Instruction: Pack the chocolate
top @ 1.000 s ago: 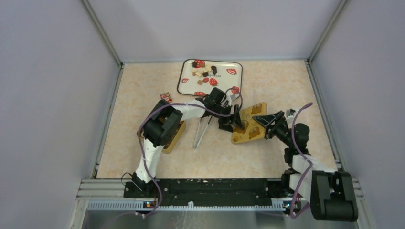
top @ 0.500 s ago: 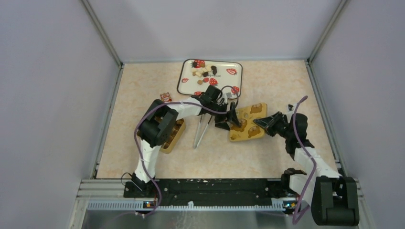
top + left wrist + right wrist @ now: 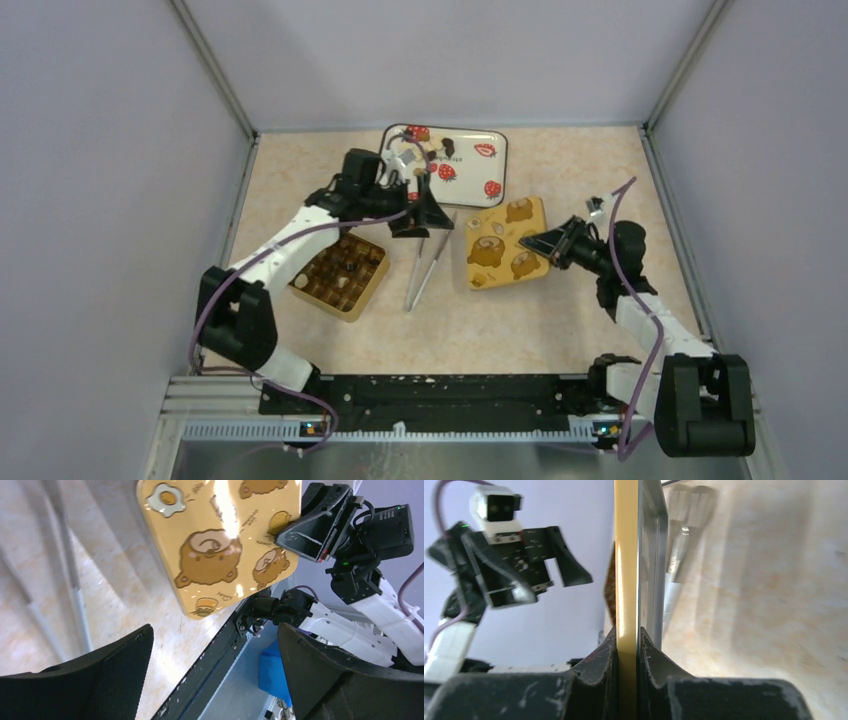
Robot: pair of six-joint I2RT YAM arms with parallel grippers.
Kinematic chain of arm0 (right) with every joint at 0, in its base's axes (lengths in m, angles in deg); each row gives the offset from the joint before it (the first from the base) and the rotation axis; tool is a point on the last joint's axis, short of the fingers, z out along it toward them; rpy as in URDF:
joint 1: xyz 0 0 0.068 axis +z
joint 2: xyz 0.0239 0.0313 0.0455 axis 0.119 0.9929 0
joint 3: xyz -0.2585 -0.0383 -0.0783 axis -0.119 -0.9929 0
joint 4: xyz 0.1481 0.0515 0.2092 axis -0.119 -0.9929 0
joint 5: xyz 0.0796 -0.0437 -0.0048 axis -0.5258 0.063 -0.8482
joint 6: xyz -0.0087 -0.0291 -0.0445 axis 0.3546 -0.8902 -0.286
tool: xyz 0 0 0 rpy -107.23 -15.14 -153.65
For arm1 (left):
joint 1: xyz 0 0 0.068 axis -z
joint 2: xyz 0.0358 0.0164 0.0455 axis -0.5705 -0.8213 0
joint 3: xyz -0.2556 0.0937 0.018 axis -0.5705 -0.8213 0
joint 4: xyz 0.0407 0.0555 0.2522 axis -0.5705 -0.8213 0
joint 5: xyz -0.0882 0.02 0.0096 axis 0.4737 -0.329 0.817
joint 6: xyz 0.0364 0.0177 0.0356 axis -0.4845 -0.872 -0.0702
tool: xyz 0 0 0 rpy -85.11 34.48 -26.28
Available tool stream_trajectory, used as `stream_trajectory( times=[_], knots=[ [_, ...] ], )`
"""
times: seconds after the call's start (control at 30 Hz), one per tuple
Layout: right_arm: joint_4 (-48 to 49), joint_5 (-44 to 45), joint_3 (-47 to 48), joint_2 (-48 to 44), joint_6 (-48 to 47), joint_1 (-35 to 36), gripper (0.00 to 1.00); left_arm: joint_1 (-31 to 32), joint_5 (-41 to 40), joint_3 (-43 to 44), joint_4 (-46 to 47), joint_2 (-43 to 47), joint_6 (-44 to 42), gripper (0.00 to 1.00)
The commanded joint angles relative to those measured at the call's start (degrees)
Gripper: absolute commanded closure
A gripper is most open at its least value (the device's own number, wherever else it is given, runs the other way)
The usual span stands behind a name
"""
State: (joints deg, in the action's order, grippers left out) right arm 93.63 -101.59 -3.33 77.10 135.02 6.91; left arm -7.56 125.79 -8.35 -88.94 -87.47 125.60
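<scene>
Beige marbled table (image 3: 600, 180), grey walls on three sides. Chocolate pieces (image 3: 432, 150): loose cluster in the far-left part of the strawberry-print tray (image 3: 475, 172) at far centre. They are too small to read any long axis or facing. A few more sit in cells of the brown compartment box (image 3: 352, 314), near left. Yellow bear lid (image 3: 505, 243) is print side up, right of the metal tongs (image 3: 425, 270). Right gripper (image 3: 540, 243) jaws pinch the lid's right edge. Left gripper (image 3: 422, 222) jaws are wide with nothing in them, over the tongs' far end, just near of the tray.
</scene>
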Motion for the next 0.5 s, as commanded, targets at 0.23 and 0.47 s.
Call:
stream_trajectory(
  times=[0.23,0.47],
  knots=[
    [46.1,-6.7,11.8,14.3,20.2,13.0,1.0,-5.2,5.5,-10.4,1.7,15.7,-1.1,0.01],
    [79.2,-3.3,15.4,30.9,39.3,16.8,1.0,-9.3,7.7,-18.5,10.9,22.9,7.1,0.04]
  ],
)
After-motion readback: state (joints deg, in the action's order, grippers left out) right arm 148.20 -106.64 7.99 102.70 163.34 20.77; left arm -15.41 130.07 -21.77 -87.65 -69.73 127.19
